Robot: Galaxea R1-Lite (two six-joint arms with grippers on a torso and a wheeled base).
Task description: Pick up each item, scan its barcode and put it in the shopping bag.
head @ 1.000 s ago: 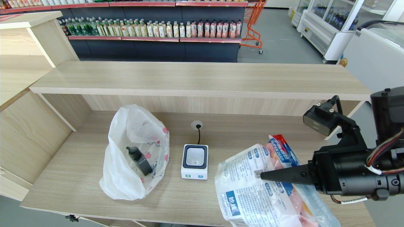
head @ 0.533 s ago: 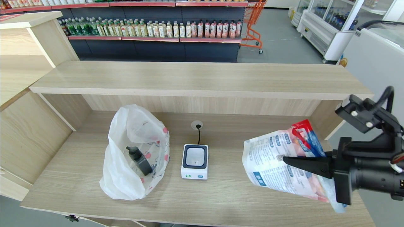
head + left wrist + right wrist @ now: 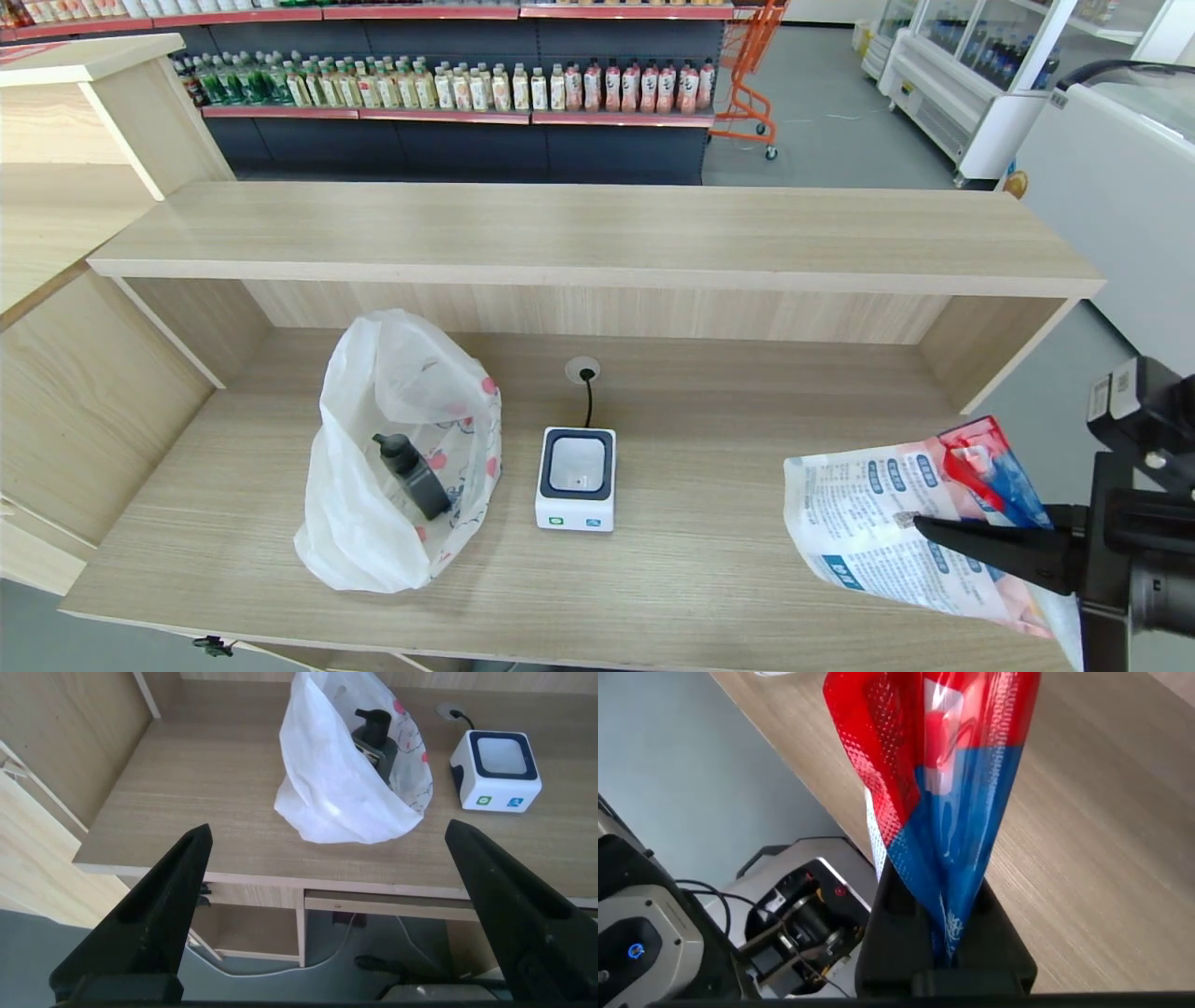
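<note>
Right jaws are clamped on a packet: the right gripper (image 3: 943, 534) holds a white plastic packet (image 3: 873, 527) with blue print and a red and blue end. The packet hangs in the air over the right end of a pale wooden counter (image 3: 672, 579), near its front corner and well apart from everything else. One dark finger lies across its printed face. In the right wrist view the jaws pinch the blue end of the packet, with the red part beyond.

Left jaws stand wide apart with nothing between them. The left gripper (image 3: 329, 840) sits out in front of the counter's near edge, facing the shopping bag.

The shopping bag (image 3: 373, 523) is thin white plastic with red spots. It rests on the left part of the counter with its mouth open. A dark bottle (image 3: 413, 474) with a pump top leans inside it.

Just beside the bag, towards the middle of the counter, sits a small white scanner (image 3: 577, 504) with a dark-framed window on top. Its black cable (image 3: 588, 399) runs back to a round hole in the counter.

Behind the counter's raised ledge (image 3: 597, 233) are store shelves (image 3: 448, 89) lined with drink bottles, an orange cart (image 3: 747, 84) and white freezers (image 3: 971, 93).
</note>
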